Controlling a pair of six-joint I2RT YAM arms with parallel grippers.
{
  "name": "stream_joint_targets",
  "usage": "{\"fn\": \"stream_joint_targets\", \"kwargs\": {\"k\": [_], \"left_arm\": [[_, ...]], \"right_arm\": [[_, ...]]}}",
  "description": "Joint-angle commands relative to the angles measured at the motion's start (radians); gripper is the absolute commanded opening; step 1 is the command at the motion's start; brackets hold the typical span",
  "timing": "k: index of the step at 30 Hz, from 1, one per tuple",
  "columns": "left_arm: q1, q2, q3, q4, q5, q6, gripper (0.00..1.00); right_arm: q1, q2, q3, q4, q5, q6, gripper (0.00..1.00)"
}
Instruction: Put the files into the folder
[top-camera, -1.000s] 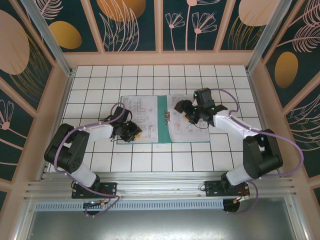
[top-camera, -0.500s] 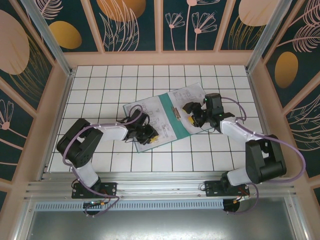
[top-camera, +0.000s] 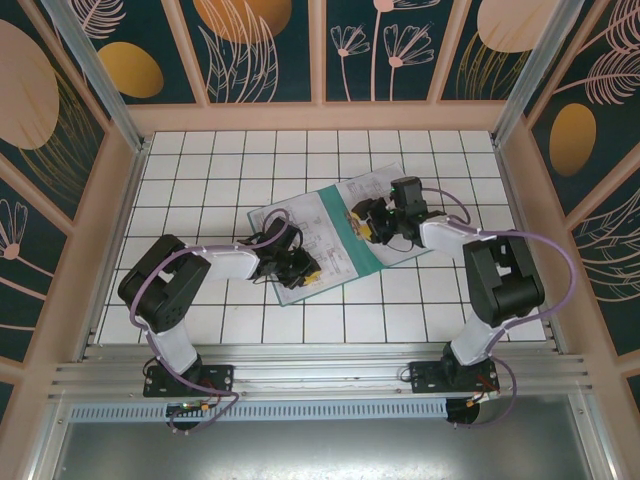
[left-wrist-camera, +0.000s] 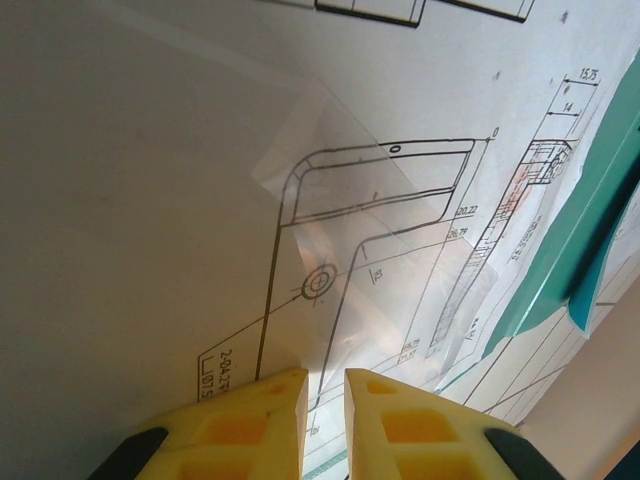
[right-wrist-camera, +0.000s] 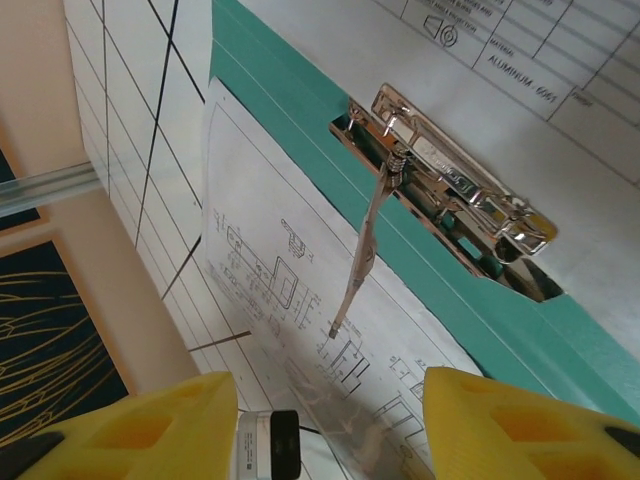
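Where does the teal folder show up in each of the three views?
Top external: folder is the teal strip mid-table, between the files.
Left wrist: folder at the right edge.
Right wrist: folder a diagonal band carrying the metal clip.
Shared landmark: the printed line drawings on the files.

Teal-green folder (right-wrist-camera: 290, 120), white files (right-wrist-camera: 280, 280) with grey line drawings.

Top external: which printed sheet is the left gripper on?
The left sheet, on the folder half left of its teal spine; the left gripper sits at its near edge. The right sheet lies right of the spine, by the right gripper.
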Motion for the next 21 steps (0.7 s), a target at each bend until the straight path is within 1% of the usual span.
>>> {"fn": "stream_joint_targets", "kwargs": {"k": [1,6,9,13,21], "left_arm": [[-0.008,0.030,0.009,-0.040,-0.012,0.001,0.19],[-0.008,0.030,0.011,-0.047,-0.015,0.005,0.19],[-0.007,0.029,0.012,-0.049,-0.015,0.007,0.19],[-0.008,0.029,0.016,-0.053,-0.016,0.008,0.19],[-0.007,0.030,0.016,-0.054,-0.018,0.008,0.19]], "right_arm": [[0.012,0.042,0.033,0.014,-0.013,0.017,0.49],[0.014,0.063,0.046,-0.016,-0.005,0.005,0.42],[0.012,0.065,0.040,-0.023,0.005,-0.003,0.40],[0.010,0.072,0.038,-0.017,0.004,-0.001,0.32],[0.010,0.064,0.028,-0.018,0.009,-0.001,0.22]]}}
